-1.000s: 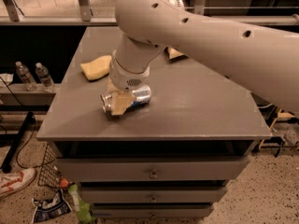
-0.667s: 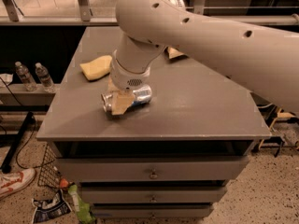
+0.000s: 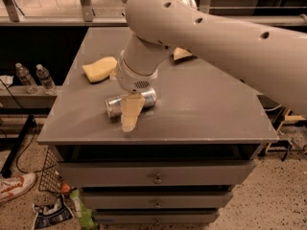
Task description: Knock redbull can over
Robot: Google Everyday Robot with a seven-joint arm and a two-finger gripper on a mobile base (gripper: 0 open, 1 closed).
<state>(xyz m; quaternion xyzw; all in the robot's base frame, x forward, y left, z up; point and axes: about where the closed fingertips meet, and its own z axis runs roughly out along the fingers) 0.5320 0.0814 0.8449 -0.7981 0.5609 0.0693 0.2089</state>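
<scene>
The redbull can (image 3: 114,105) is a silver can lying on its side near the front left of the grey table (image 3: 206,109). My gripper (image 3: 128,121) hangs from the big beige arm and points down just in front of the can's middle. It covers part of the can and touches or nearly touches it. The gripper's tip rests close to the tabletop, toward the front edge.
A yellow sponge (image 3: 100,68) lies at the back left of the table. Another yellowish item (image 3: 182,53) peeks out behind the arm. Two water bottles (image 3: 25,77) stand on a low shelf at left. Drawers (image 3: 156,176) sit below the table, with a shoe (image 3: 14,186) and litter on the floor.
The gripper's tip has shifted slightly toward the table's front edge. The can stays lying on its side in the same spot.
</scene>
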